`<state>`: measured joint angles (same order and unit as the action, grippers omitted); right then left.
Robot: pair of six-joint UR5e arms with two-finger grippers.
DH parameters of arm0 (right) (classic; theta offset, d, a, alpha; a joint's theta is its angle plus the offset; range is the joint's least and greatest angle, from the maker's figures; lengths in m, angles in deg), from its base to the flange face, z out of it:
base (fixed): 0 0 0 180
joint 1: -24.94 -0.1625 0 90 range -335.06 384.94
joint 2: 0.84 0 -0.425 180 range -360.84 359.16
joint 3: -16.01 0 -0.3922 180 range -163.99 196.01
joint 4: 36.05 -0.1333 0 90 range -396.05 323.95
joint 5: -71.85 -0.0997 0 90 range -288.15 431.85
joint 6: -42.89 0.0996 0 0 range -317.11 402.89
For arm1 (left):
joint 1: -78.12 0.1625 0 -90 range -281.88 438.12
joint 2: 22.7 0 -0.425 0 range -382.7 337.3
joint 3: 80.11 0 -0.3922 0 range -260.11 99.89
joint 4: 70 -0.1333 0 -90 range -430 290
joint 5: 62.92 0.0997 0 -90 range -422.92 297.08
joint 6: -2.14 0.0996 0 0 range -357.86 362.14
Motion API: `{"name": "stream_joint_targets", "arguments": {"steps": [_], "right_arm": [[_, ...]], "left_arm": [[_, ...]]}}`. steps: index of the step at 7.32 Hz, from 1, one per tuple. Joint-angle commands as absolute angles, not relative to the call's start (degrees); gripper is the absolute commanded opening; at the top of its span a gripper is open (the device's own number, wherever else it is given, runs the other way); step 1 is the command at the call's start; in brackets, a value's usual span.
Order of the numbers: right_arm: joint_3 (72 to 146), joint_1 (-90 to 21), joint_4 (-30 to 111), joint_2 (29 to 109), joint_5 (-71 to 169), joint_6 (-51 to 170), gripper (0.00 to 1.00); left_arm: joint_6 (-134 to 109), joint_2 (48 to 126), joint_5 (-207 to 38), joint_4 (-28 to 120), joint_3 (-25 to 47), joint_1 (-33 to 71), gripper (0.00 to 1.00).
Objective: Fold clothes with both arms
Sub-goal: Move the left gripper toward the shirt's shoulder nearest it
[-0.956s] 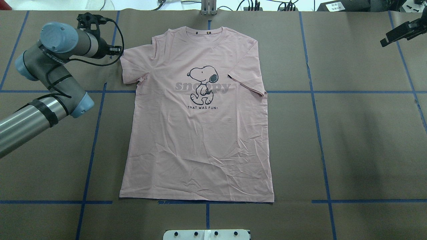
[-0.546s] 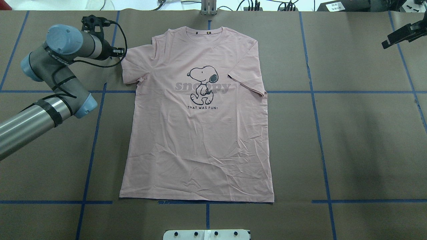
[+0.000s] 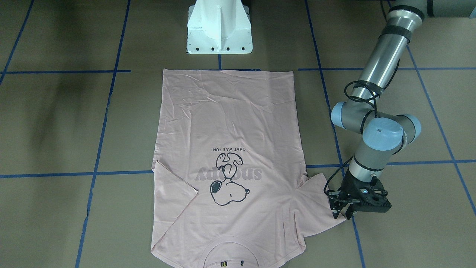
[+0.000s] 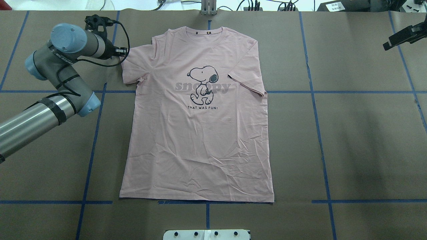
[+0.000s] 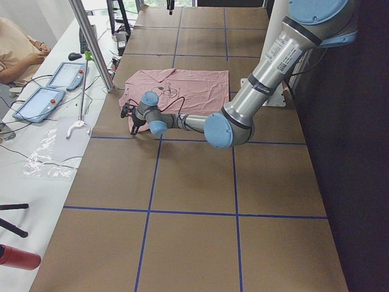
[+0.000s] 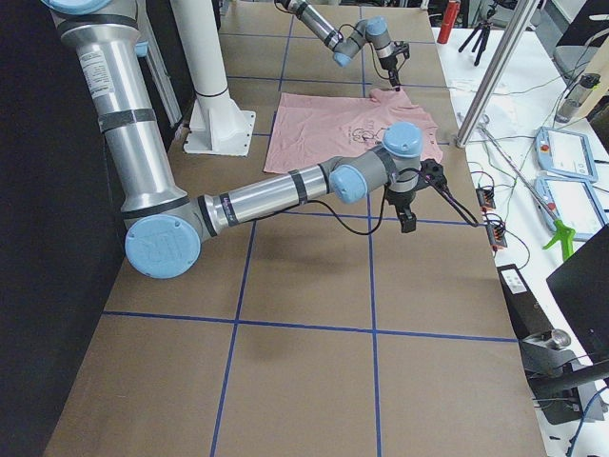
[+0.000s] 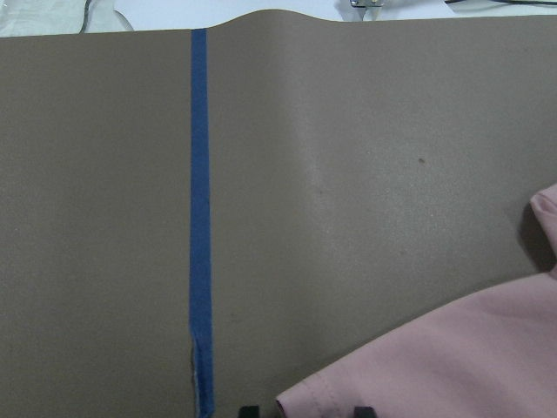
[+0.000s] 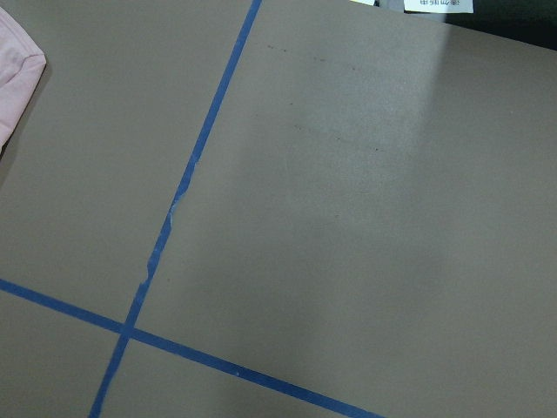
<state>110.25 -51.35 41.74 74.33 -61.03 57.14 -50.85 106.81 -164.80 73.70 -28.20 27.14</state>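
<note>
The pale pink T-shirt [image 4: 200, 133] lies flat, print side up, collar at the far edge; it also shows in the front view [image 3: 227, 123]. Its sleeve [image 4: 248, 81] on the overhead view's right is folded in over the body. The other sleeve [image 4: 130, 63] is spread out. My left gripper [image 4: 122, 51] is low at that sleeve's outer corner, jaws open; in the left wrist view [image 7: 306, 409] the pink corner [image 7: 452, 366] lies between the two tips. My right gripper [image 4: 387, 44] hovers far off at the table's far right, away from the shirt; I cannot tell whether it is open or shut.
The brown table cover [image 4: 360, 133] carries a grid of blue tape lines [image 4: 317, 113]. The white pedestal base [image 3: 219, 29] stands at the near edge behind the shirt's hem. A metal post [image 4: 208, 8] and cables sit at the far edge. An operator [image 5: 18, 48] sits at the far-side bench.
My left arm has shifted a little to the right, bringing its gripper up to the sleeve corner. My right gripper has stayed almost where it was. The shirt has not moved.
</note>
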Motion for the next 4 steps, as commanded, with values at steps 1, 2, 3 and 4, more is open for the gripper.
{"name": "stream_joint_targets", "arguments": {"steps": [1,2,3,4], "right_arm": [[110.23,-51.35,41.74,74.39,-60.51,57.13,1.0],[110.23,-51.35,41.74,74.39,-60.51,57.13,1.0],[110.23,-51.35,41.74,74.39,-60.43,57.13,1.0],[110.23,-51.35,41.74,74.3,-60.42,57.13,1.0]], "left_arm": [[-50.78,107.2,-164.87,73.71,-28.78,27.15,0.27],[-50.34,107.29,-165.05,73.71,-28.78,27.15,0.0],[-50.34,107.55,-165.14,73.71,-28.61,27.15,0.0],[-49.73,107.47,-165.31,73.71,-28.09,27.06,0.0]]}}
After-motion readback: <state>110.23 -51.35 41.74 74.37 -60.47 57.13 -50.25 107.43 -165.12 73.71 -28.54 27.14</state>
